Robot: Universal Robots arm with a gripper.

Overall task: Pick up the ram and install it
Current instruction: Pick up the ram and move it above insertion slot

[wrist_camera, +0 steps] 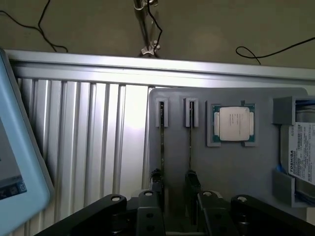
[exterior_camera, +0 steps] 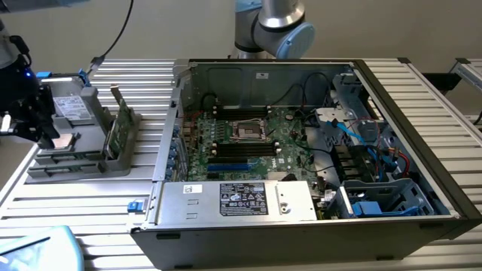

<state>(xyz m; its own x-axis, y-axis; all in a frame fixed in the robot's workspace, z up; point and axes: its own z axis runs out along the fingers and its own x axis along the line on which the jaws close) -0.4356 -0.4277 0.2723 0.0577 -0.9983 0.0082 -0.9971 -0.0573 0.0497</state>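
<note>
- In the exterior view the claw (exterior_camera: 34, 127) hangs over the grey tray (exterior_camera: 79, 166). The tray lies on the slatted bench (exterior_camera: 90, 203), at about 9 o'clock from the open computer case (exterior_camera: 407, 113).
- The ram (exterior_camera: 117, 129) stands on its long edge in the tray, at the front. It is thin and green, and it has not been picked up.
- That view also shows the motherboard (exterior_camera: 286, 135) inside the case, with long black slots (exterior_camera: 242, 148) near its middle. Part of the arm (exterior_camera: 275, 22) is at 12 o'clock, behind the case.
- You cannot tell from there how the claw's jaws stand.
- The wrist view looks straight down on the tray (wrist_camera: 236, 172). Here one ram stick (wrist_camera: 162, 142) and a second stick (wrist_camera: 190, 142) show as thin lines, side by side.
- Next to them lies the square silver processor (wrist_camera: 234, 123). Past it is the grey drive (wrist_camera: 300, 157) with a white label.
- This view shows that the claw (wrist_camera: 173, 189) is released. Its two black fingers (wrist_camera: 156, 179) stand apart, each near the end of a stick, with bare tray between them — nothing is gripped.
</note>
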